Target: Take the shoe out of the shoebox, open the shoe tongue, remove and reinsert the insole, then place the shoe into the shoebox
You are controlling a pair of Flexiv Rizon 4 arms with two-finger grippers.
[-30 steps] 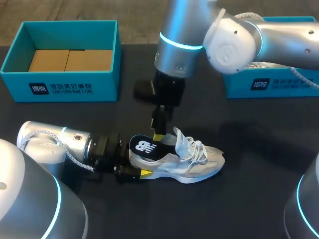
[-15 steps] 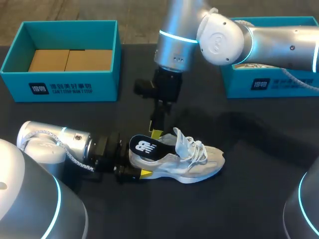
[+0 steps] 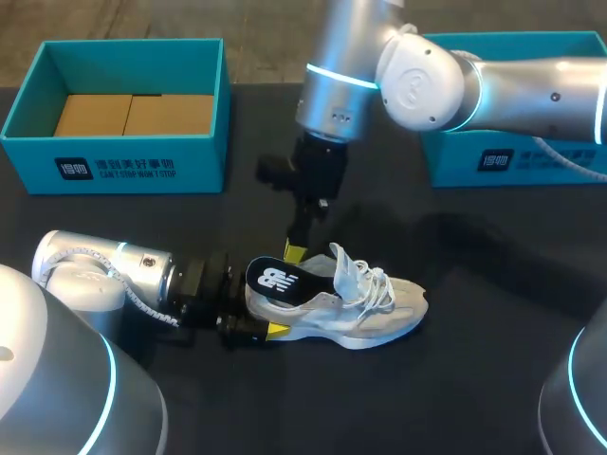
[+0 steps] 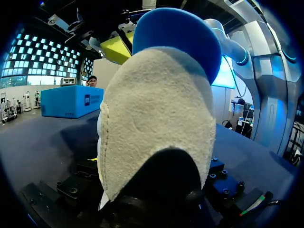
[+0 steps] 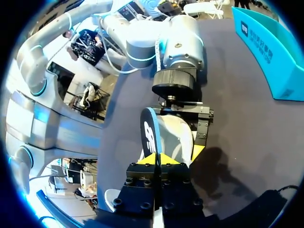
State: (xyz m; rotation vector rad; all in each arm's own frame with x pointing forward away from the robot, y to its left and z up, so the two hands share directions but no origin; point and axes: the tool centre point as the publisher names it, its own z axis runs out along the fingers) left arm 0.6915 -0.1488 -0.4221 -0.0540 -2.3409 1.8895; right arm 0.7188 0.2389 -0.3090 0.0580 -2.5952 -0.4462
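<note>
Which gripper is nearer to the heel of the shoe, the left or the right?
Left. The left gripper holds the shoe at its heel, a finger on each side. The right gripper hangs shut just above the insole.

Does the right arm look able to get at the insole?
Probably yes: the right hand hangs just above the insole, which sticks up from the shoe, nothing between; its fingers are shut, though.

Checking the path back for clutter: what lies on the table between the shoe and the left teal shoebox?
Only bare table, as the head view shows; nothing stands between the shoe and the shoebox. The right gripper hangs over the insole.
</note>
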